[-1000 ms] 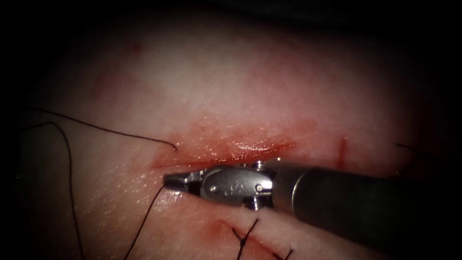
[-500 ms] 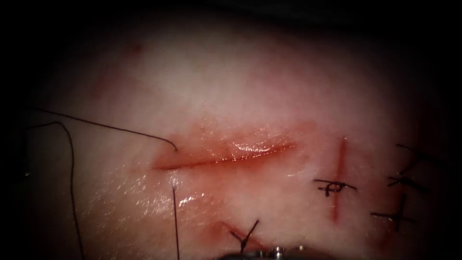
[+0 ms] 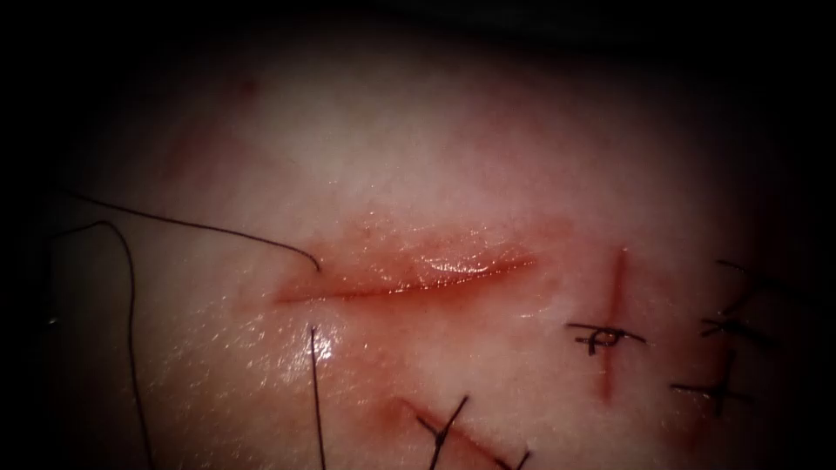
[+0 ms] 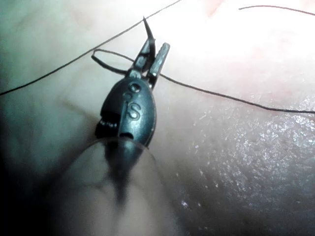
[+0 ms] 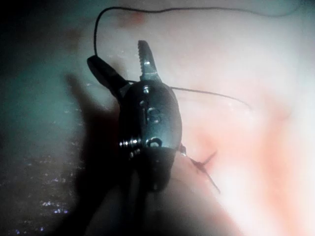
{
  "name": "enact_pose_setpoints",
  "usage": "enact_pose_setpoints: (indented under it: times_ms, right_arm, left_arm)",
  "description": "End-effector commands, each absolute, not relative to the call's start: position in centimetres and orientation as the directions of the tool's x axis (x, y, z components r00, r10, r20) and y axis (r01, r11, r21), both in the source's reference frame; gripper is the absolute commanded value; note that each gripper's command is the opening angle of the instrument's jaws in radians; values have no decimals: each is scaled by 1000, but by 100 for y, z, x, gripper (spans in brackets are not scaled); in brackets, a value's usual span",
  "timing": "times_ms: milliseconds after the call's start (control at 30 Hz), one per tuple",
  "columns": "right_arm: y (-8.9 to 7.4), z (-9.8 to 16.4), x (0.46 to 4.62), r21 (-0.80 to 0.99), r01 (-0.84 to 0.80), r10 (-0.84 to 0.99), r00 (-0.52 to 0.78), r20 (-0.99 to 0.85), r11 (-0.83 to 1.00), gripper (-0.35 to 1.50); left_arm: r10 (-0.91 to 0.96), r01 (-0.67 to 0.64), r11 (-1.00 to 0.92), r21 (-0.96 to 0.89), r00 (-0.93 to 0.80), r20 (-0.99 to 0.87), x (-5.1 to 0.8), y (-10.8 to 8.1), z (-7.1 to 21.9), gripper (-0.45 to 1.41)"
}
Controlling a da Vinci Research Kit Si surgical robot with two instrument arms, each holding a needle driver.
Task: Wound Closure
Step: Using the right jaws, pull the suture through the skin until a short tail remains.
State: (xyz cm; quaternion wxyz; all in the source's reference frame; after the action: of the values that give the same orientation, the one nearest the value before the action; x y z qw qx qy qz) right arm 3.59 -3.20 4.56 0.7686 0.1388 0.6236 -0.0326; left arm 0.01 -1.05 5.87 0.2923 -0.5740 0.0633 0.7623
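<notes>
The cut (image 3: 409,283) lies open in the tissue (image 3: 418,157) with thread (image 3: 315,396) entering beside its left end, the left tool (image 4: 153,49) seemingly clamped on a dark needle tip, the right tool (image 5: 125,61) spread wide and empty, apparently between stitches.

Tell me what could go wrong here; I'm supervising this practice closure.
The right tool is open, holding nothing, with the thread running close by; it might snag or nick it. The thread lies slack left of the cut, so it could tangle. What the left tool holds, I cannot tell.
</notes>
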Motion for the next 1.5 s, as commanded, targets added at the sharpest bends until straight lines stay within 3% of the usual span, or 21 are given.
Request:
enact_pose_setpoints:
  times_ms: [33, 333, 833, 1000, 1033, 1100, 1133, 1500]
  right_arm:
    - [-290, 471, 361, 147, 195, 106, 206, -973, 970, 147]
    - [-214, 532, 352, 89, 157, 54, 218, -975, 984, 148]
    - [-181, 628, 389, 55, 125, 20, 269, -963, 991, 143]
    - [-191, 629, 396, 42, 132, 3, 279, -960, 990, 128]
    - [-194, 630, 396, 54, 121, 17, 289, -957, 991, 99]
    - [-198, 631, 393, 70, 101, 35, 312, -949, 992, -10]
    - [-199, 631, 391, 73, 88, 40, 329, -944, 993, -35]
    - [-238, 589, 369, 91, 76, 56, 371, -927, 993, -35]
  left_arm:
    - [373, -518, -821, -240, -169, -912, -3, -102, 595, -45]
    - [371, -518, -822, -238, -169, -913, -3, -103, 597, -45]
    - [365, -518, -823, -233, -169, -915, -1, -108, 601, -45]
    - [364, -519, -823, -231, -170, -916, 0, -109, 601, -45]
    - [363, -519, -823, -230, -170, -916, 0, -110, 601, -45]
    - [362, -520, -823, -229, -170, -916, 0, -111, 601, -45]
    - [362, -520, -823, -228, -170, -917, 0, -112, 602, -45]
    - [366, -520, -822, -233, -166, -916, 1, -109, 607, -45]
